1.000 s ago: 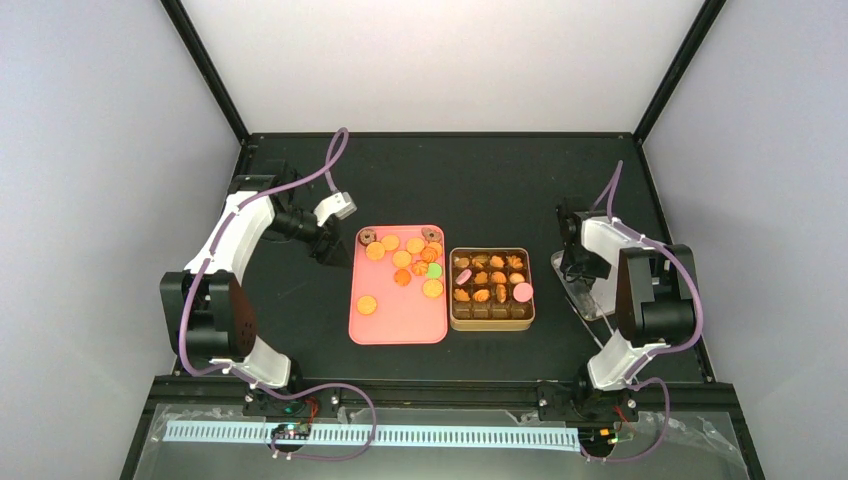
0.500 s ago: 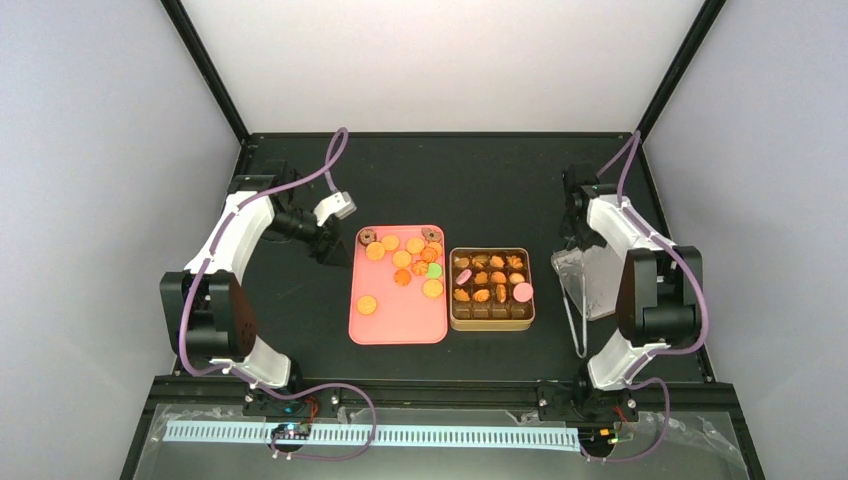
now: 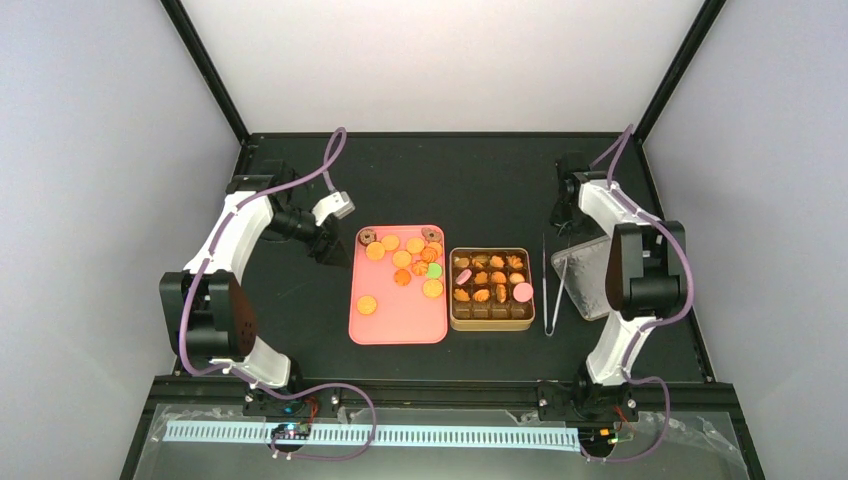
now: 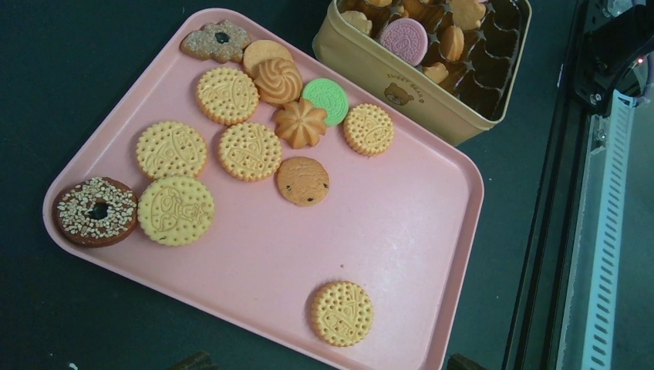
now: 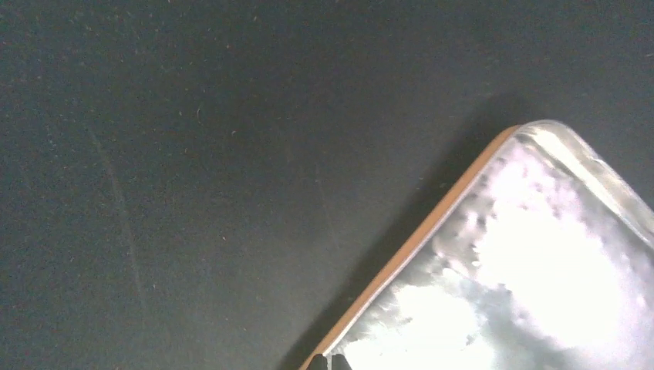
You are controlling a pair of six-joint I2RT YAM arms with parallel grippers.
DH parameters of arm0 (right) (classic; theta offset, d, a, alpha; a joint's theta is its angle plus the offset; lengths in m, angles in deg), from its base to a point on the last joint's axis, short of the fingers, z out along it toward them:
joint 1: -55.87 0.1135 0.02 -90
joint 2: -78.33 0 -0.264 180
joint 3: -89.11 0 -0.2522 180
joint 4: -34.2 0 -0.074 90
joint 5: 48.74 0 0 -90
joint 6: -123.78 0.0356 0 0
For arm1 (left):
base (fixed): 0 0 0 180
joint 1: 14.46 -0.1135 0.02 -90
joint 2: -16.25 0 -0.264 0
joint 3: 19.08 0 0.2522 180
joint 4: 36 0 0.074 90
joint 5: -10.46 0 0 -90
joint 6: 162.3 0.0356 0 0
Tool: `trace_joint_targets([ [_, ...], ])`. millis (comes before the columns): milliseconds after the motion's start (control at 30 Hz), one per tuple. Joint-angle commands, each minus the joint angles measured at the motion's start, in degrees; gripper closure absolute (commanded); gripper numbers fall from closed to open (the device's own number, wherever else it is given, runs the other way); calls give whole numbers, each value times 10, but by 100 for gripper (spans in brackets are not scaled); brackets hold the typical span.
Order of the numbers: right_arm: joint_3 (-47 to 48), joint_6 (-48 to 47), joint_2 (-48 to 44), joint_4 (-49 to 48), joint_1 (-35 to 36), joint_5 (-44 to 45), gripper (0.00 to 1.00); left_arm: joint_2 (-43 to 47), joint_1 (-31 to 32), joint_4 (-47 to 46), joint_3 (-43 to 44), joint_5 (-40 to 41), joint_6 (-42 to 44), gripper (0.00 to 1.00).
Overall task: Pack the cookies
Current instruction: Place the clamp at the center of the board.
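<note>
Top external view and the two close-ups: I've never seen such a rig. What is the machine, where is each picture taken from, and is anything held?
Two robot arms are bolted at the near edge of a black table, left arm and right arm. The wide picture comes from a fixed camera above and behind them; each close-up from a wrist camera. On the table lie a pink tray of loose cookies, a partly filled gold tin, metal tongs and a silvery metal lid. The left wrist looks down on tray and tin, jaws open and empty. The right wrist sees only a corner of the lid; its jaws are shut, nothing visible in them.
</note>
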Motion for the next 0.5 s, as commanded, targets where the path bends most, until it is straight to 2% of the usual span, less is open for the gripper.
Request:
trace_joint_targets([
  [0, 39, 11, 27, -21, -3, -24, 99, 4, -4, -1, 7, -1, -1, 20],
  [33, 48, 9, 36, -23, -3, -29, 99, 5, -4, 0, 7, -1, -1, 20],
  [67, 57, 7, 40, -21, -3, -30, 93, 6, -4, -1, 7, -1, -1, 20],
  [200, 85, -2, 39, -9, -3, -29, 59, 10, -4, -1, 6, 2, 0, 20],
  [267, 81, -5, 26, -5, -3, -20, 48, 8, -4, 0, 7, 1, 0, 20],
  [333, 66, -8, 8, -1, -3, -17, 44, 7, -4, 0, 7, 1, 0, 20],
  [467, -15, -10, -59, -26, 7, -18, 46, 2, -4, -2, 8, 4, -1, 20],
])
